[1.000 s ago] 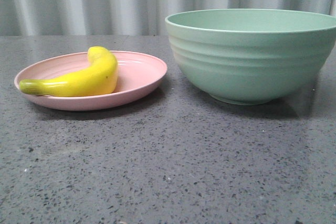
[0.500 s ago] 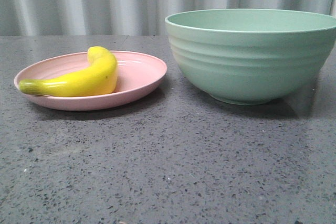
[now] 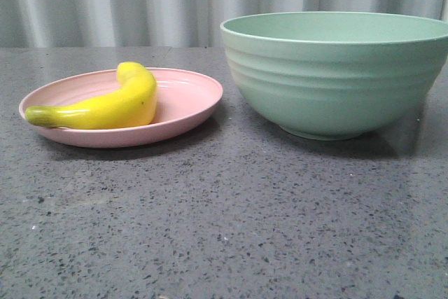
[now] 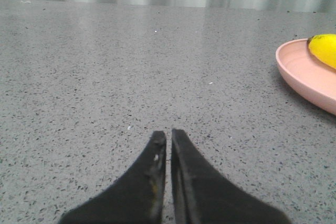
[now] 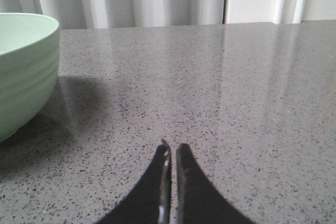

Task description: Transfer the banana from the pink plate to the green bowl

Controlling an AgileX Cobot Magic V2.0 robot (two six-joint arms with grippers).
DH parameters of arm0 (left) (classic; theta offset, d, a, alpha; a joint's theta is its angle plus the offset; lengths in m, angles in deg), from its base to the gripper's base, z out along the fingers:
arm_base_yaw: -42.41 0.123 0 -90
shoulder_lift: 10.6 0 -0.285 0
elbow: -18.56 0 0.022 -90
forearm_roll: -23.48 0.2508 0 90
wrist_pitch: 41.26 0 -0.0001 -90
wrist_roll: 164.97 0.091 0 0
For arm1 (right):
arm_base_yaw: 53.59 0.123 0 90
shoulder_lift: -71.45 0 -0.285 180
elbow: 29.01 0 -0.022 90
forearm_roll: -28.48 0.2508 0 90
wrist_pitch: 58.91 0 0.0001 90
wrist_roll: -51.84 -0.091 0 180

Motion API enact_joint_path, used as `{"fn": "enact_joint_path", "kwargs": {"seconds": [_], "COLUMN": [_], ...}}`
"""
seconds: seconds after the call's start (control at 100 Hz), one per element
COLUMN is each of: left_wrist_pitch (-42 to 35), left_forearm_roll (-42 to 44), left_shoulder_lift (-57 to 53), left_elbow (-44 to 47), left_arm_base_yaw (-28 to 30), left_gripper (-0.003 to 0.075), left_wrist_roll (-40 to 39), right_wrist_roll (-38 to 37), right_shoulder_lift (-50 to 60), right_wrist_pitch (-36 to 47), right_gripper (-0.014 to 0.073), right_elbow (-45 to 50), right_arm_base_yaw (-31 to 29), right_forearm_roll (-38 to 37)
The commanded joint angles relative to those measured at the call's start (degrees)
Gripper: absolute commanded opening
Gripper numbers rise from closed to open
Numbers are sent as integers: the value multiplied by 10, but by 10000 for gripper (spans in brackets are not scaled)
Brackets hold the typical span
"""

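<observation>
Nothing has shifted: the glossy, likely light and slippery banana (image 3: 105, 105) lies on the pink plate (image 3: 189, 96) beside the green bowl (image 3: 336, 75), best grasped mid-curve, both grippers (image 4: 169, 135) (image 5: 171, 148) closed, empty.

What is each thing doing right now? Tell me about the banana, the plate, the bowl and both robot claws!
banana: lying on the pink plate, untouched.
pink plate: flat on the table, holding the banana.
green bowl: upright; inside hidden from view.
left gripper: shut, holding nothing, low over the table.
right gripper: shut, holding nothing, beside the bowl.
</observation>
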Motion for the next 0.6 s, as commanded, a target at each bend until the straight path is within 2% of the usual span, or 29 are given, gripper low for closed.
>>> {"fn": "enact_joint_path", "kwargs": {"seconds": [0.0,0.38,0.59], "left_wrist_pitch": [-53,-66,-139], "left_forearm_roll": [10,47,45], "left_shoulder_lift": [-16,-16,-16], "left_elbow": [5,5,1], "left_arm_base_yaw": [2,2,2], "left_gripper": [-20,-20,-20], "left_wrist_roll": [-1,-1,-1], "right_wrist_roll": [0,0,0], "right_shoulder_lift": [11,11,11], "right_wrist_pitch": [52,55,109], "right_gripper": [-62,-62,-62], "right_elbow": [12,12,11], "right_arm_base_yaw": [-2,-2,-2], "right_forearm_roll": [-9,-9,-9]}}
